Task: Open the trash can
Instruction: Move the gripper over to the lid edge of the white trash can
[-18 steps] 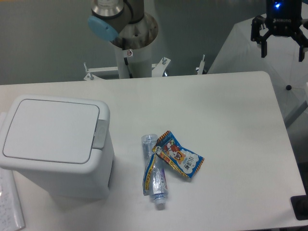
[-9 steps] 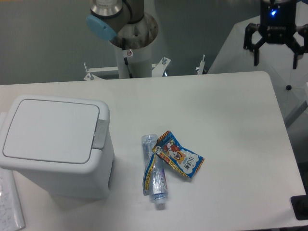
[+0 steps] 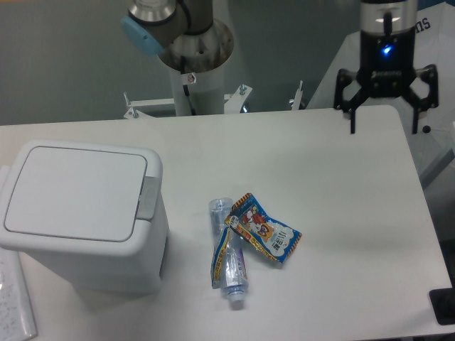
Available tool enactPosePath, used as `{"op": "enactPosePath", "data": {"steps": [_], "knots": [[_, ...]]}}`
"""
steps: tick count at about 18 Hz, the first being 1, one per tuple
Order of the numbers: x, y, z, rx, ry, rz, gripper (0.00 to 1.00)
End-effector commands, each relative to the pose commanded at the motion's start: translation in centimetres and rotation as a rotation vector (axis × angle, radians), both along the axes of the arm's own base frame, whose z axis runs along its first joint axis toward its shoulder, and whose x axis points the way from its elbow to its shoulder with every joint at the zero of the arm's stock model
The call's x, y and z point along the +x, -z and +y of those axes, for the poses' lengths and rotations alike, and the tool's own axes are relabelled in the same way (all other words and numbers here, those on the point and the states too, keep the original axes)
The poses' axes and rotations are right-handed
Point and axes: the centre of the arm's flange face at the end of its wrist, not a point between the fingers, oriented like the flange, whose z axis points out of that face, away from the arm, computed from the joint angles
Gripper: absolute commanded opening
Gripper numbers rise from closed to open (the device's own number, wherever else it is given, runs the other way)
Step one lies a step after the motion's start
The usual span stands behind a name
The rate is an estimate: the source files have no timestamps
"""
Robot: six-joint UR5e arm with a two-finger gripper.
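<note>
Trash can: large boxy white plastic trash can [image 3: 82, 213] with rounded corners, at the left of the frame on the white worktop [image 3: 320, 177].
Lid: flat white lid [image 3: 75, 192] lies flush and closed; nothing of the task is done yet.
Button: grey push-button strip [image 3: 148, 197] on the can's right rim, untouched (judged the likely release).
Gripper: black two-finger gripper [image 3: 384, 126] at the upper right of the frame, over the far right edge of the worktop and well apart from the can.
Fingers: spread wide apart, holding nothing.
Other items: clear plastic bottle [image 3: 229, 264] and blue-and-red snack packet [image 3: 264, 231] lie together at lower centre, between can and gripper but nearer the can.
Left to do: cross to the can, press the strip, lid up. All of it remains.
</note>
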Motion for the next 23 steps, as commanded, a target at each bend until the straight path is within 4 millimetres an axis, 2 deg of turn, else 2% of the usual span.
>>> {"op": "enactPosePath", "data": {"steps": [4, 6, 9, 12, 14, 17, 23], "knots": [[2.0, 2.4, 4.7, 0.036, -0.086, -0.122, 1.00], [2.5, 1.9, 6.4, 0.071, -0.148, -0.160, 1.00], [4.0, 2.5, 9.1, 0.105, -0.216, -0.234, 1.00], [4.8, 2.9, 10.3, 0.159, -0.276, -0.329, 1.00], [5.9, 2.2, 10.5, 0.187, -0.282, -0.356, 1.00], [8.2, 1.7, 11.9, 0.192, -0.258, -0.367, 1.00], [12.5, 2.6, 15.1, 0.179, -0.239, -0.420, 1.00]]}}
